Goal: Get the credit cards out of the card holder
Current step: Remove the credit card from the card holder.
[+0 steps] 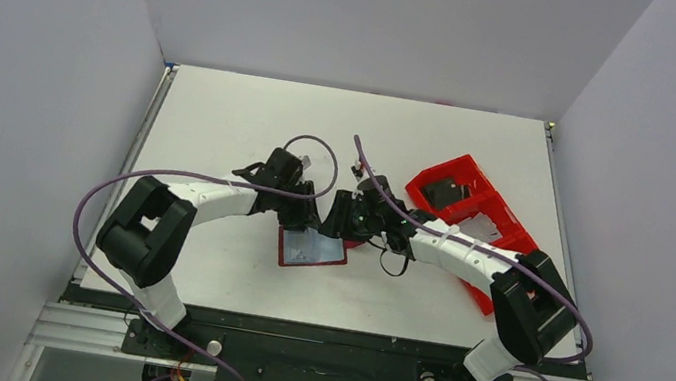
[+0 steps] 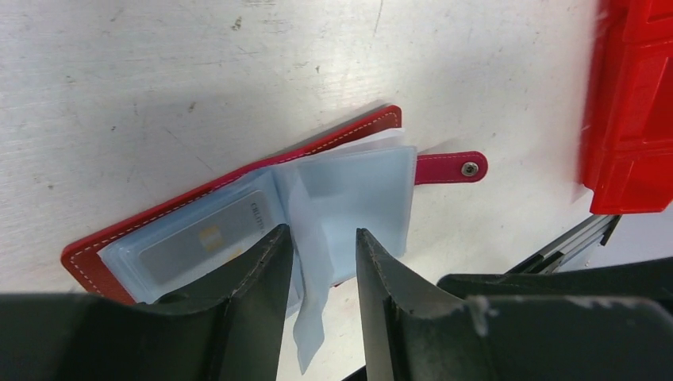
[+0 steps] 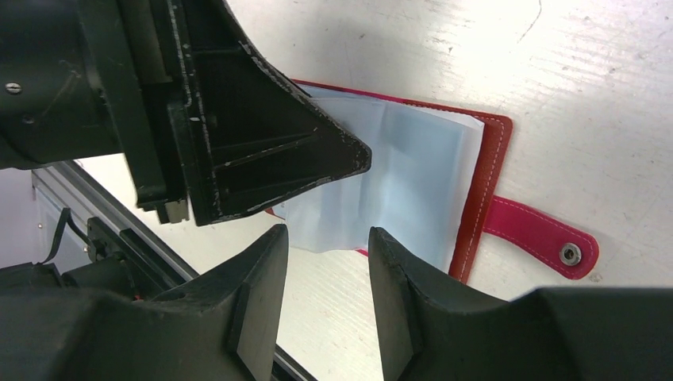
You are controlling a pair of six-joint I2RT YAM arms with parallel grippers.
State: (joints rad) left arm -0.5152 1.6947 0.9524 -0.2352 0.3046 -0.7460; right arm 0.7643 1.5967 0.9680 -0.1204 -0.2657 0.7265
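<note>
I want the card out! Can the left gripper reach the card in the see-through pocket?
Probably yes. The left gripper hangs open right over the open card holder, and the card lies just beside it. Only its clear pocket covers it; a loose pocket page sits between the jaws.

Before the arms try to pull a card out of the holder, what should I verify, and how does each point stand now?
1. Card holder lies open on the table: ok.
2. Snap strap unfastened: ok.
3. A card visible inside: ok, one only; a second, cannot tell.
4. Left gripper open: ok; a loose sleeve hangs between its fingers, unpinched.
5. Right gripper open and empty: ok.
6. Card holder pinned against lifting: cannot tell.
</note>
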